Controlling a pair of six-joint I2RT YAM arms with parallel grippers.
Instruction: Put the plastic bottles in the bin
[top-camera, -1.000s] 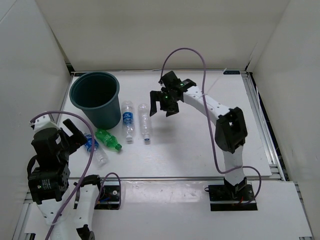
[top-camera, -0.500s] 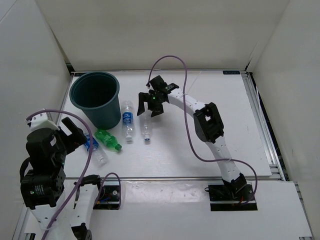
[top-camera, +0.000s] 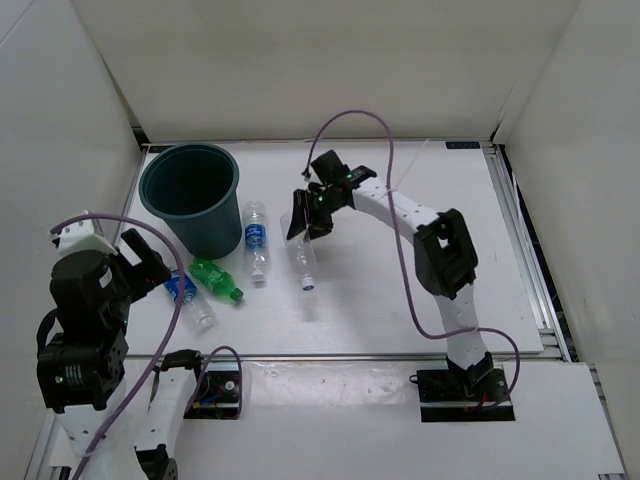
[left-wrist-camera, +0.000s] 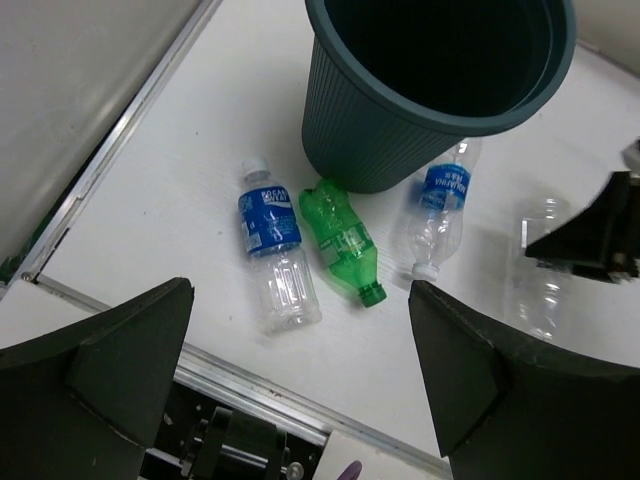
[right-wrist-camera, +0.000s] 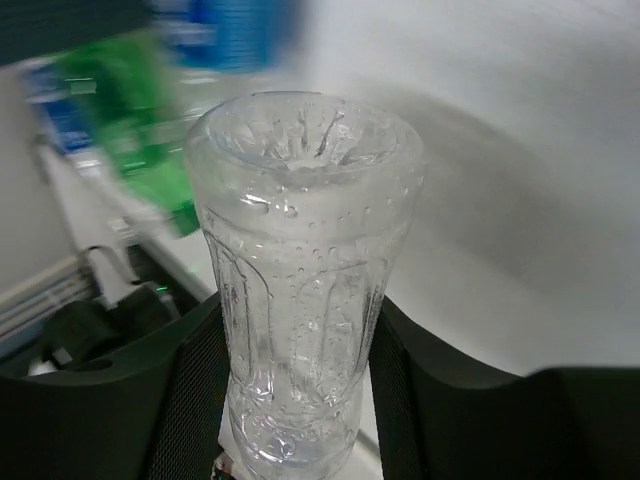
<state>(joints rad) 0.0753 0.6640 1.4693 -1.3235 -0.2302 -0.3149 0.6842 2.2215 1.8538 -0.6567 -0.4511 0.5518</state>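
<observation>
Hoists clear bottle (top-camera: 304, 262) up, right of bin (top-camera: 205, 225), clenched in right gripper (top-camera: 303, 222). Carry step next: swing over bin, release.

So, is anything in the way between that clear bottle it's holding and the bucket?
Nothing visible blocks it. The clear bottle sits clamped in the right fingers; toward the bin only a blue-labelled bottle lies flat on the table, probably low enough to pass over.
</observation>
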